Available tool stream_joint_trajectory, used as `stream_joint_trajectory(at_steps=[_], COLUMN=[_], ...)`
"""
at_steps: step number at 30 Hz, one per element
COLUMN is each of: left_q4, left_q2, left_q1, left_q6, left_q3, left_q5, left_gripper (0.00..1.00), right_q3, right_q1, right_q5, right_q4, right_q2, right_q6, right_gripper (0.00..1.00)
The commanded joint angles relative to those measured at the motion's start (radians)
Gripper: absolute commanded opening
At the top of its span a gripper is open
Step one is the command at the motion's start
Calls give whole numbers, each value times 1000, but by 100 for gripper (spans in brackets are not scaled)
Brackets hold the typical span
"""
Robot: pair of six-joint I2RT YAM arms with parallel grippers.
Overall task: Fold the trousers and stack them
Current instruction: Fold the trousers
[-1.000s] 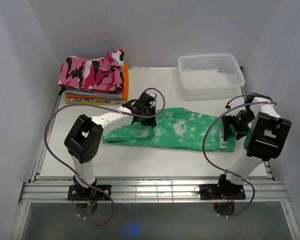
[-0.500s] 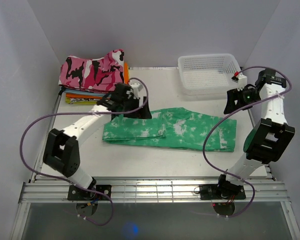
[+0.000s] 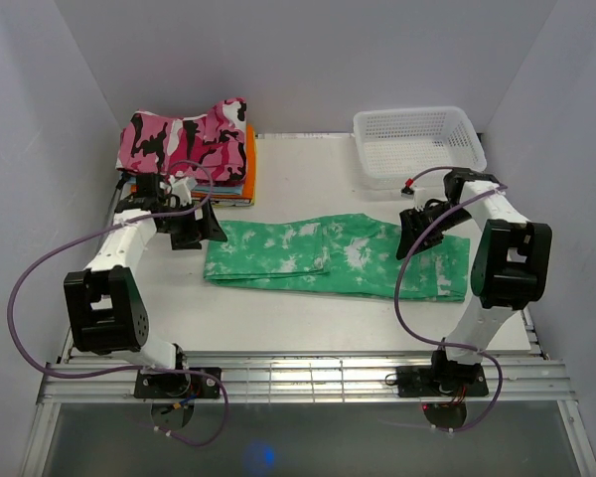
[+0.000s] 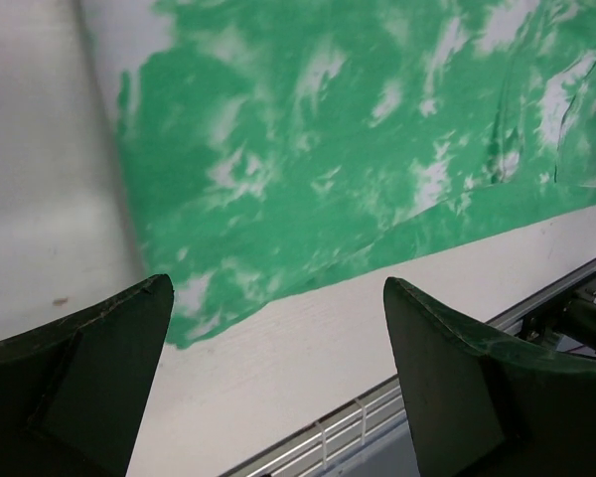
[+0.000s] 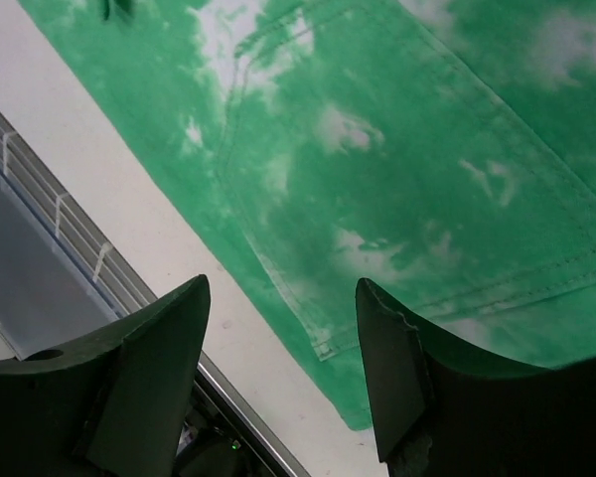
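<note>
The trousers [image 3: 377, 260], mint green with white blotches, lie flat across the middle of the table, their left part doubled over into a second layer [image 3: 268, 253]. My left gripper [image 3: 194, 227] hovers just off their left end, open and holding nothing. In the left wrist view the gripper [image 4: 278, 373] has bare table between its fingers and the trousers [image 4: 328, 149] beyond. My right gripper [image 3: 413, 233] hangs over the right part, open. In the right wrist view that gripper [image 5: 283, 373] is above a stitched patch pocket of the trousers [image 5: 407, 149], not touching it.
A stack of folded clothes topped by a pink camouflage garment [image 3: 189, 139] sits at the back left, orange pieces [image 3: 247, 164] under it. A white mesh basket [image 3: 417, 144] stands at the back right. A metal rail [image 3: 298, 378] runs along the near edge.
My left gripper opened, let go of the trousers and drew back left past their end. My right arm swung up toward the basket, then came down over the right part, jaws narrowing a little.
</note>
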State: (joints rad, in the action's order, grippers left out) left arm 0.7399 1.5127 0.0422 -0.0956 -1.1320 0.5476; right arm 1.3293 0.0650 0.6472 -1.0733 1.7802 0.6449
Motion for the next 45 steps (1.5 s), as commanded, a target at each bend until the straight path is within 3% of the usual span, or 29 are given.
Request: stream_joint_trajectory(at_steps=[1,6,11,17,18,20,25,27,29,32,41,45], left_q4=[62,35,-5,-74,-80,-83,-76,-47,-24,-5,-14,-17], left_q2=[-23,-5,76,144,161,176,214,227,213,153,199,237], left_q1=[97,116,116,127,131,149,188,189,189,191,177,171], left_q6=[66,88,92,66,65,69,92,137,163,186,142,131], left_q3=[50,115,172,222,224,221,193,181,170,175,204,204], left_q5=[63,75,219,215,206,193,147,152,172,184,117,88], left_gripper=[97,96,91,69,59,48,40,50,71,79,75,61], right_q3=[-1,-1,2,16,22,25,28,27,27,28,19,22], right_q1=[7,6,6,6,6,6,9,7,7,7,7,7], right_q5=[-66,-145,-172,-219,-236,-254,-282,-278,-264,-253,-253,-265], right_q4=[72,82,87,96,98,101,99,98,89,82,87,95], right_q2=[30,71,96,123,127,134,139,140,139,130,127,131], right_q6=[-48,-53,-50,-53,-50,-47,-34,-34,-34,-36,-34,-33], right_gripper=[66,64,64,63,63,63,62,62,61,61,61,61])
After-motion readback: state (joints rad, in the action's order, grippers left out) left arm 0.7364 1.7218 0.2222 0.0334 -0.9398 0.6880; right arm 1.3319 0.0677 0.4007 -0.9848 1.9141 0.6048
